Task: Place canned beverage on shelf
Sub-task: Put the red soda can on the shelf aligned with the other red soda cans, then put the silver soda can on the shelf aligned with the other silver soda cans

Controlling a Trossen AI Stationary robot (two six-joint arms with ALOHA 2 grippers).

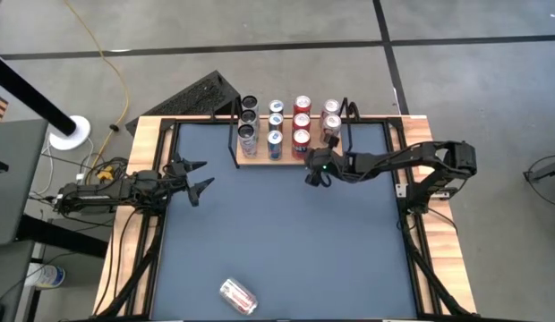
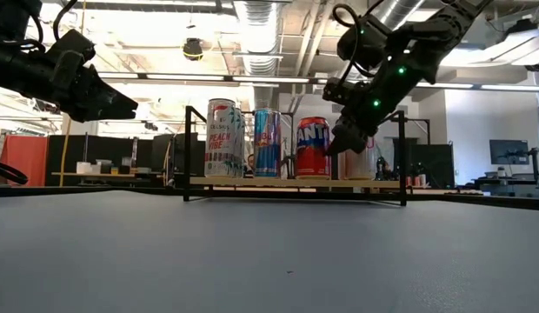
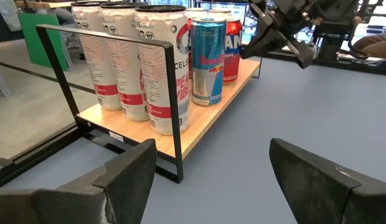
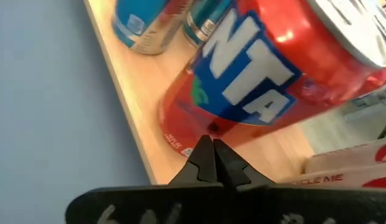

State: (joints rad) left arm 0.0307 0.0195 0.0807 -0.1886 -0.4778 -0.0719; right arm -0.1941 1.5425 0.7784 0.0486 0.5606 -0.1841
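A loose can (image 1: 238, 296) lies on its side at the bottom centre of the high view, on the dark table (image 1: 286, 233), well apart from both arms; its long axis runs diagonally, from upper left to lower right. It looks pale with red marking, though the label is too small to read. The left gripper (image 1: 200, 176), at centre left with jaws spread and empty, seems the nearer one; the can lies below and to its right. The right gripper (image 1: 314, 174), jaws pressed together and holding nothing, reaches in from the right to the front edge of the shelf (image 1: 255, 161), its tips just beside the red can (image 4: 268, 81) standing there.
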